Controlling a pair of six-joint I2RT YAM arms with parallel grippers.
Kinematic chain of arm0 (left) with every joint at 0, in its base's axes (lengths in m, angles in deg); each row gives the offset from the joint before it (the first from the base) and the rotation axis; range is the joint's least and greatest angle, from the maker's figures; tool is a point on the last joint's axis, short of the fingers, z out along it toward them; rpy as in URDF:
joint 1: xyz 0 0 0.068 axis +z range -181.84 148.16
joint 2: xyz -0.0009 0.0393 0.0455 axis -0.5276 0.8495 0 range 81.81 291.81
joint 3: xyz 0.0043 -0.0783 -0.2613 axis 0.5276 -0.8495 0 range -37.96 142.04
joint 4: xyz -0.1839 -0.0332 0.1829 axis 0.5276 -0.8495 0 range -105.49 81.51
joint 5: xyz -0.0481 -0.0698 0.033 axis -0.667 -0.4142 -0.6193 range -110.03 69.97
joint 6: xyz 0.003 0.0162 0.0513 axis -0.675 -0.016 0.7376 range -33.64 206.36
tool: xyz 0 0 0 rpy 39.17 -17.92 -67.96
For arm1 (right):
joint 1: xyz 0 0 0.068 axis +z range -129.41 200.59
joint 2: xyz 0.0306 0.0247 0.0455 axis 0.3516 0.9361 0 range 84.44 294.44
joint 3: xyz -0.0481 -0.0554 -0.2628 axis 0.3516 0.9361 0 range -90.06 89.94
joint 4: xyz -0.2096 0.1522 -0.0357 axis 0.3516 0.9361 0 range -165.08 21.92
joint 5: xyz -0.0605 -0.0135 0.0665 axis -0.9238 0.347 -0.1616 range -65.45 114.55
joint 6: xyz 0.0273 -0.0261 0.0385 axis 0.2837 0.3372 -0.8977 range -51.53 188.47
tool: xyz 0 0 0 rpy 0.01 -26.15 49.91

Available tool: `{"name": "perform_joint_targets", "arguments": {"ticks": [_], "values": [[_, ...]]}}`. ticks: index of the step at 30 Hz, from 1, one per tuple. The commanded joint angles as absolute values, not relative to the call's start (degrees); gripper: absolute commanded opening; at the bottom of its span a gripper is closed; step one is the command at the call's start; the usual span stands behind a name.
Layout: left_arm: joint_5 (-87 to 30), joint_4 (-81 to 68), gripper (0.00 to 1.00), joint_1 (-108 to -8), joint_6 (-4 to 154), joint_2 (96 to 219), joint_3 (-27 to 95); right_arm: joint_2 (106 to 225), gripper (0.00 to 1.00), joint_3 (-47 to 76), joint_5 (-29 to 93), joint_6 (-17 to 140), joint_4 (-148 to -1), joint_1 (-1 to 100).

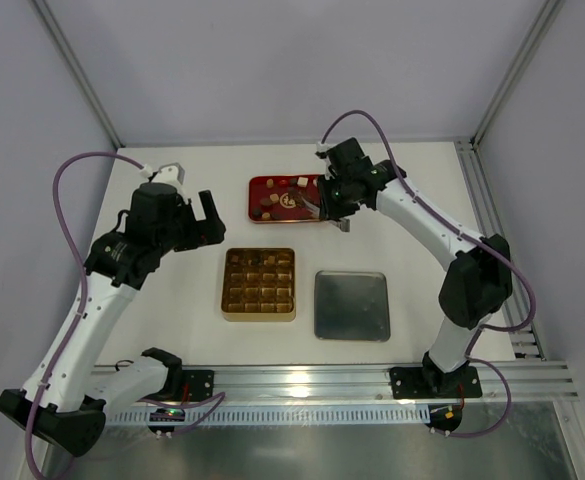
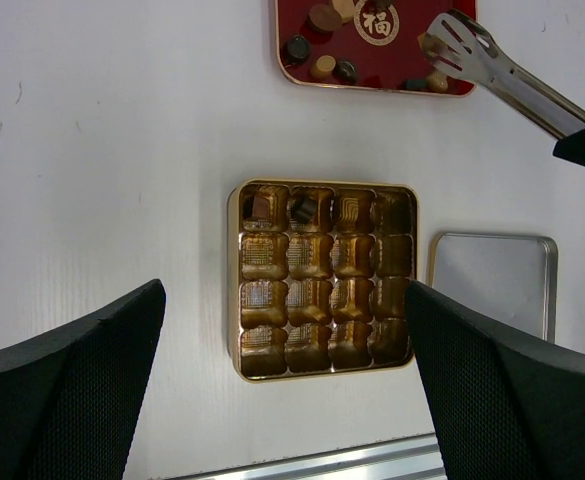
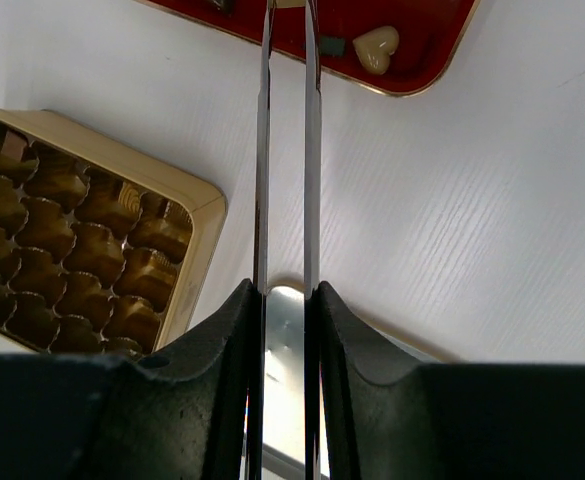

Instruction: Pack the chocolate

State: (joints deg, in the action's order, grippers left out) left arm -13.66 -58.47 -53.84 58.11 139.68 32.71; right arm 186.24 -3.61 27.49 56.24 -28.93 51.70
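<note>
Brown chocolate (image 2: 297, 48), red tray (image 2: 372, 62), gold box (image 2: 234, 280)

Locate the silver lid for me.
In the top view the silver lid lies flat on the right side, just right of the gold box without touching it, nearer than the red tray.

Looks like a robotics lab cell: white desk (image 1: 172, 330) walled by pale panels (image 1: 272, 60) and aluminium posts (image 1: 77, 70), two cabled robot arms (image 1: 432, 225) bolted to a slotted rail (image 1: 312, 378).
</note>
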Motion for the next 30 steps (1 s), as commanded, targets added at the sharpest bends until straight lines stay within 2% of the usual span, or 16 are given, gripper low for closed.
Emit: {"name": "perform_joint_targets", "arguments": {"ticks": [1, 13, 20, 30], "values": [[-14.2, -56.7, 1.0, -53.9, 57.9, 139.1, 32.3, 180.3, 0.29, -0.8, 29.6, 54.6, -32.1, 52.0], [-14.2, -56.2, 1.0, -53.9, 57.7, 138.9, 31.6, 167.6, 0.29, 9.1, 29.6, 52.0, -31.9, 56.7], [-14.6, -56.2, 1.0, -53.9, 57.2, 138.2, 31.0, 163.9, 0.3, 11.2, 25.3, 49.7, -29.7, 65.0], [-14.1, -56.6, 1.0, -53.9, 57.2, 137.7, 30.6, 160.1, 0.3, 19.0, 24.8, 46.8, -30.2, 68.7]]}}
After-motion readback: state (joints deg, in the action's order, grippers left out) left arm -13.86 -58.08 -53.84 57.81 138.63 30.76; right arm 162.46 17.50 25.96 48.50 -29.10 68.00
